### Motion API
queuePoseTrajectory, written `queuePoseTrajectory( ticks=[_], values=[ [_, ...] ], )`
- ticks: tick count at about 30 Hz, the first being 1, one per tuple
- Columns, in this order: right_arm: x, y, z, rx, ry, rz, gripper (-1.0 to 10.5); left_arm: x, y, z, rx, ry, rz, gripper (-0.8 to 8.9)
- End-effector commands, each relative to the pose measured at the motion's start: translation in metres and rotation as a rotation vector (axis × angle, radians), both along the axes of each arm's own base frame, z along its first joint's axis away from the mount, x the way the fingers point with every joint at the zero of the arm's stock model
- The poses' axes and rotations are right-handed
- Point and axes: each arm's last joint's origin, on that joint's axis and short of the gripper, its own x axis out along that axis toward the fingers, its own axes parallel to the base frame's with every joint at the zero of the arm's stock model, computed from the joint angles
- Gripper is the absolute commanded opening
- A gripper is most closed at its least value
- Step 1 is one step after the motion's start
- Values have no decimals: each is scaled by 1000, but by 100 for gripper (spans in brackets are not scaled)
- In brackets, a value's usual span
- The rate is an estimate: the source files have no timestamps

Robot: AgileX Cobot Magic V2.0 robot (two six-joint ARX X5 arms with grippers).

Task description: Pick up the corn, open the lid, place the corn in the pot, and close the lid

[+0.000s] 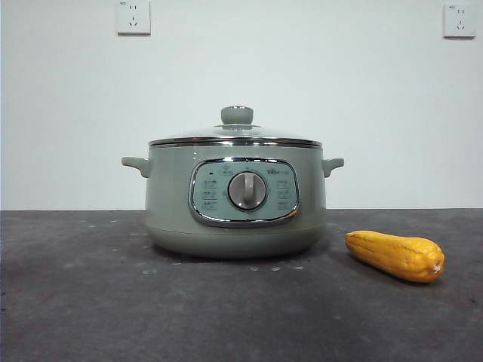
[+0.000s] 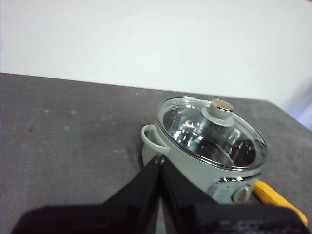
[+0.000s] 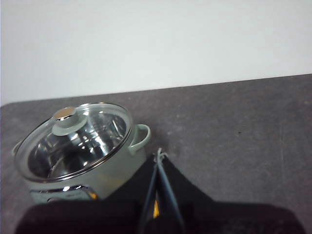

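Both arms wait above the table, out of the front view. In its own wrist view the left gripper [image 2: 160,163] has its two black jaws pressed together with nothing between them, and it looks down on the pot from a little distance. The right gripper [image 3: 159,155] is the same — jaws closed to a thin line, holding nothing — with the pot's side handle [image 3: 138,138] near its tips.

The table [image 1: 90,302] is dark grey and slightly speckled, and behind it stands a plain white wall with two sockets, one [image 1: 133,16] at the upper left of the front view and one [image 1: 459,20] at the upper right.

The pot [image 1: 235,197] stands in the centre of the front view, its control panel and dial [image 1: 247,190] facing the camera. The lid [image 1: 235,133] sits closed on it (its green knob is on top).

The corn [image 1: 395,256] lies flat on the table at the lower right, just beside the pot but not touching it. Its long axis runs from upper left to lower right, and the pale tip points to the right.
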Motion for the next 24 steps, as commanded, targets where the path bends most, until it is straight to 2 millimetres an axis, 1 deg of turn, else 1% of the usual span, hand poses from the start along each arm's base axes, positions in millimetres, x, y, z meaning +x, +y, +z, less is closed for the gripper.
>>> queuePoseTrajectory(
  ticks=[1, 6, 10, 14, 21, 22, 23, 24],
  values=[
    [-4, 0, 20, -52, 31, 18, -11, -3, -1, 21, 60, 3, -40, -6],
    [-10, 0, 48, -117, 127, 57, -11, -6, -3, 53, 112, 55, -114, -6],
    [-13, 1, 59, -110, 185, 96, -11, -5, -3, 67, 135, 91, -141, -6],
    [-14, 1, 62, -125, 223, 107, -11, -4, -4, 72, 135, 108, -154, -6],
    [-14, 1, 61, -123, 233, 110, 12, -2, -5, 69, 123, 155, -168, 9],
    [-14, 1, 61, -123, 233, 110, 37, -2, -5, 69, 116, 159, -167, 37],
    [-14, 1, 61, -122, 234, 111, 85, -2, -5, 69, 112, 162, -166, 93],
    [-15, 2, 61, -118, 233, 121, 175, -2, -5, 69, 110, 162, -165, 202]
  ],
)
